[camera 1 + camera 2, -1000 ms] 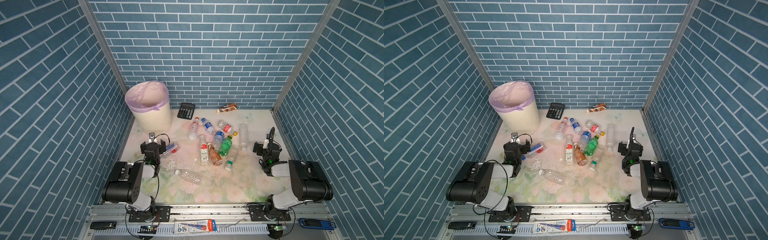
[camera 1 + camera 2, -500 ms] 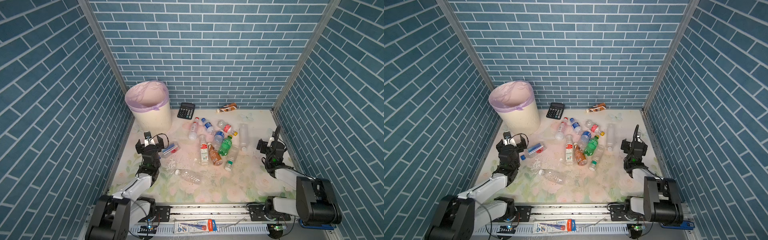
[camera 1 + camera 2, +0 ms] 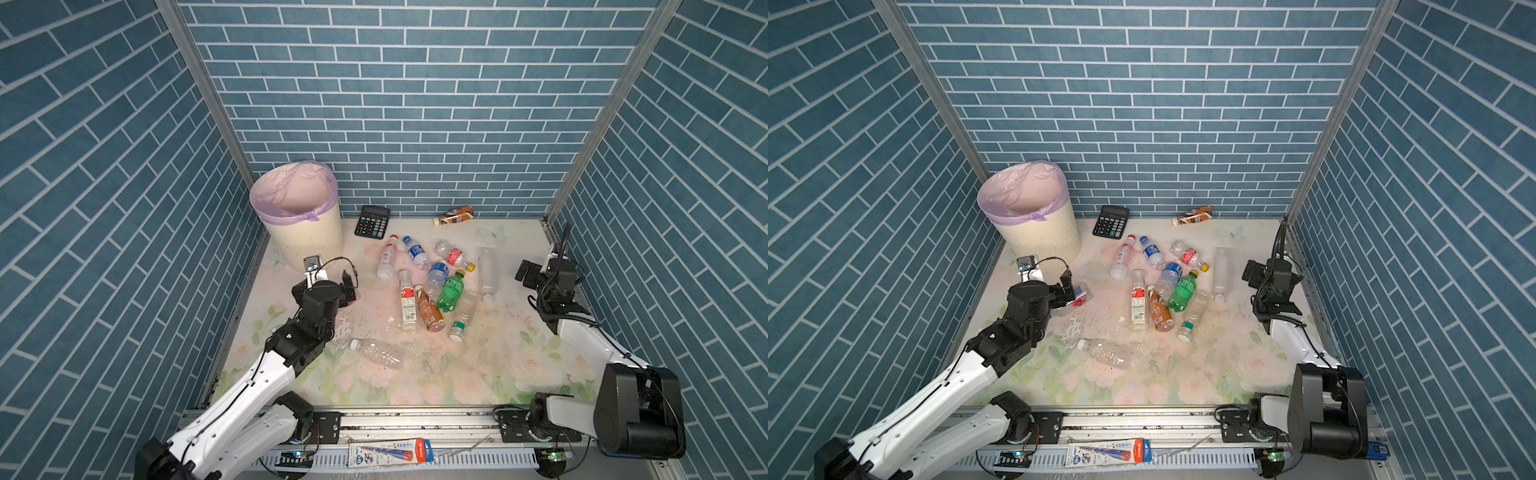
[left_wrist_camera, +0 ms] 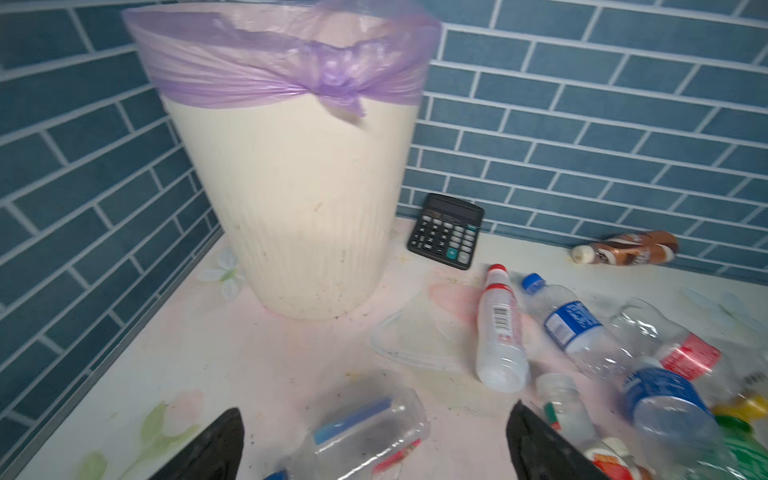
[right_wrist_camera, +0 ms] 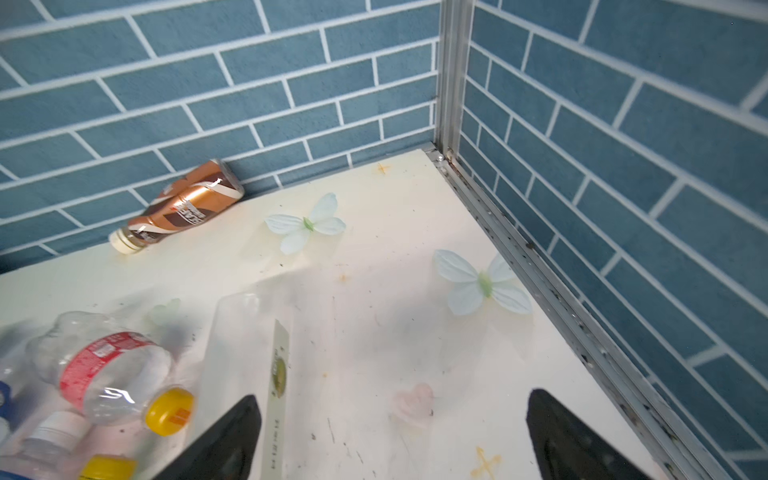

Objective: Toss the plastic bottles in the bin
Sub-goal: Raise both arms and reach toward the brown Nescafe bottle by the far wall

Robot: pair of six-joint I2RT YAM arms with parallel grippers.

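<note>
We see the left gripper (image 4: 376, 430) with its black fingers spread wide, high over the pale floral table (image 3: 498, 357), close in front of the cream-white ribbed round bin (image 3: 305, 237) with its lilac bag liner. A crushed clear plastic bottle (image 4: 365, 424) with a blue and red label lies on the table well below those fingers. Neither finger touches it, and nothing is gripped. The bin stands upright in the far left corner, against the back wall.

The right gripper (image 5: 392, 399) is likewise released and holds nothing, hanging near the right wall. A tall frosted clear bottle (image 3: 487, 270) lies just beside it, toward the middle. Most of the plastic bottles (image 3: 436, 276) lie in a loose heap at mid-table, well apart from the bin. Among them are a green bottle (image 3: 451, 291) and a brown-amber bottle (image 3: 430, 313), side by side. A clear unlabelled bottle (image 3: 376, 352) lies alone nearer the front, and a brown-labelled bottle (image 3: 454, 215) rests against the back wall. A black calculator (image 3: 372, 221) sits by that wall, between the bin and the brown-labelled bottle.
</note>
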